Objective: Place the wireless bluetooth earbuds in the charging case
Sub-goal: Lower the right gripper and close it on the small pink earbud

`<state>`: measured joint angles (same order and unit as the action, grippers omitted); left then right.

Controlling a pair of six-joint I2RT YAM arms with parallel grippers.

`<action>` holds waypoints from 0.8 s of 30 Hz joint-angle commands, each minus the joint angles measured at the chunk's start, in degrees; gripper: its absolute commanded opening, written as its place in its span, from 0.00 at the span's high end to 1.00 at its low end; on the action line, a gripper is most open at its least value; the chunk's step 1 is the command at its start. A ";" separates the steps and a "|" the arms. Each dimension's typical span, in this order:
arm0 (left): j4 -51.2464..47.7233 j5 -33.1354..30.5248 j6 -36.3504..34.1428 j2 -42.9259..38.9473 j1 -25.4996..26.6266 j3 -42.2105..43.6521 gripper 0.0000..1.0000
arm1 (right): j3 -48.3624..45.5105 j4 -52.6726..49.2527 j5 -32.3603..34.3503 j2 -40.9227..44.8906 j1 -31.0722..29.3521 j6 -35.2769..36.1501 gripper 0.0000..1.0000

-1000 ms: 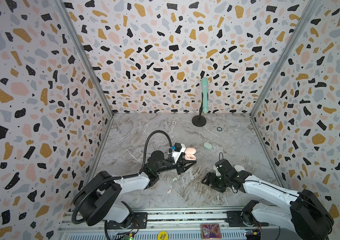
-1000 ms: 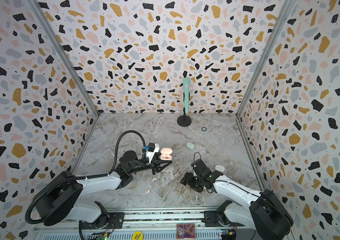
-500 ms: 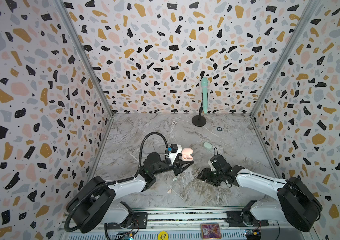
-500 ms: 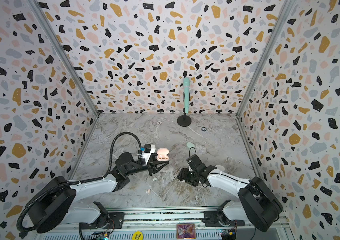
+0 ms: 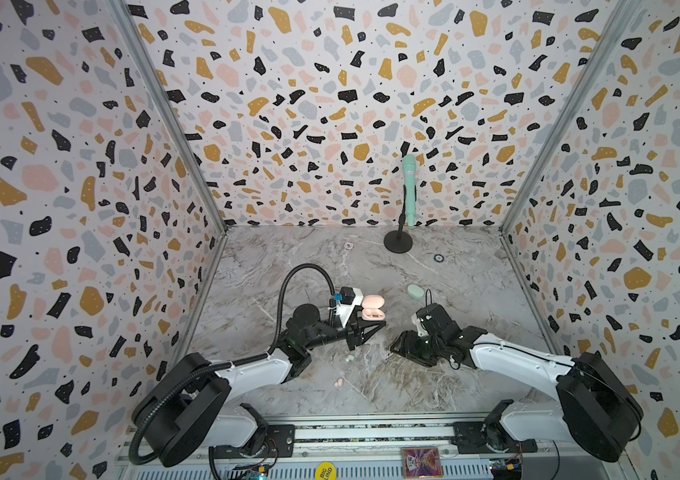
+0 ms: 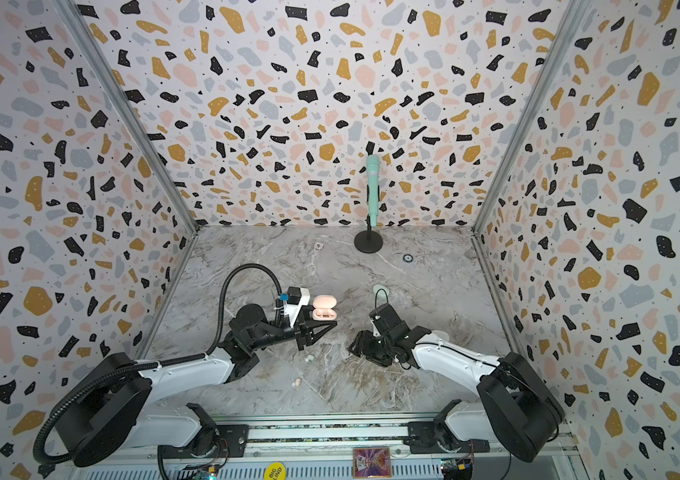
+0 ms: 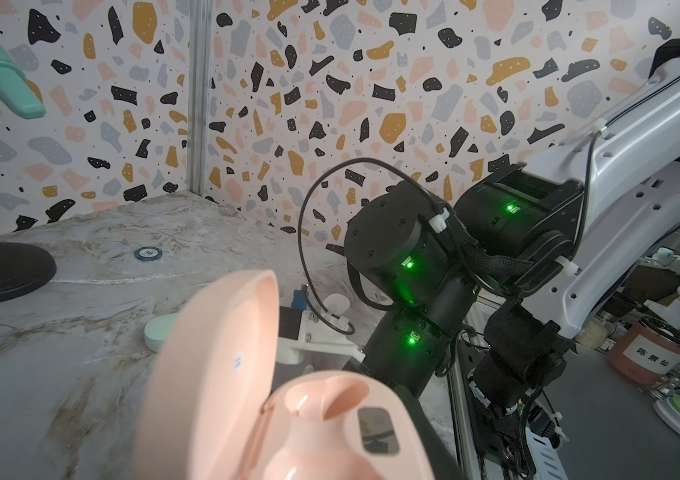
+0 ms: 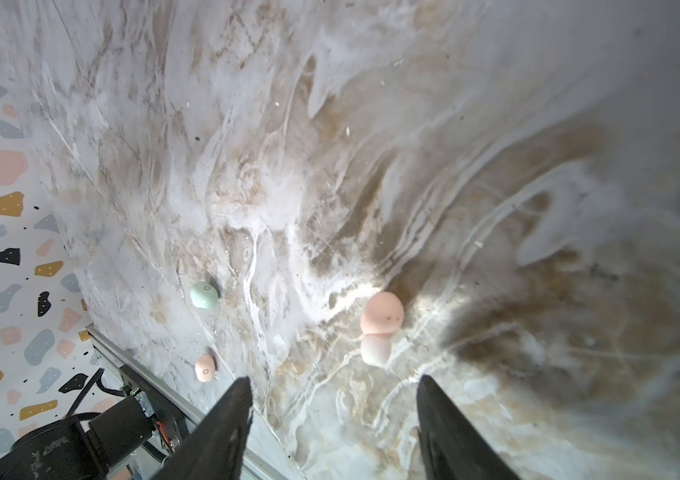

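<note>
Right pincer [image 8: 333, 380]: jaws standing apart and empty, hovering low over the desk [image 8: 371, 124], one pink earbud [image 8: 381, 318] lying just ahead of the fingertips, not yet grasped. Left pincer [image 5: 369, 326]: closed, apparently clamping the base of the pink charging case [image 7: 222, 374] and presenting it with the lid hinged open. The well showing in the left wrist view is sitting empty, so no bud is seated and, by my reading, the work is only beginning. A mint earbud [image 8: 204, 295] and a second pink earbud [image 8: 205, 368] are lying farther out, the latter near the desk's front rail, where a nudge risks sending it over the edge. A closed mint case [image 5: 415, 291] is resting just beyond the right wrist. The microphone stand [image 5: 397, 241] is standing well apart by the back wall. Bare marble is lying open between the two pincers, giving room for the hand-over.
</note>
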<state>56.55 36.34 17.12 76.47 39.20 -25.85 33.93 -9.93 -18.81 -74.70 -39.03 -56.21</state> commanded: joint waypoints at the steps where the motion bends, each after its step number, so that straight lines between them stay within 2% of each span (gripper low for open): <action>1: 2.30 0.16 -0.90 -0.80 -0.37 0.45 0.88 | 1.73 -2.27 1.01 -0.52 -0.26 0.99 0.36; 10: 1.85 0.17 -1.04 -1.61 -0.64 0.81 0.88 | 2.73 -2.35 1.87 -3.43 -0.35 2.40 0.42; 17: 1.59 0.23 -1.13 -1.91 -0.73 0.88 0.88 | 9.57 -13.56 7.91 -5.24 -1.32 8.61 0.42; 24: 1.90 0.14 -0.95 -1.82 -0.79 1.06 0.88 | 14.57 -16.26 9.18 -10.60 -1.32 11.99 0.47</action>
<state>56.18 36.34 17.12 75.64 38.70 -25.41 46.33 -21.80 -11.57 -83.33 -40.12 -47.27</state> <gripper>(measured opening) 0.432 0.535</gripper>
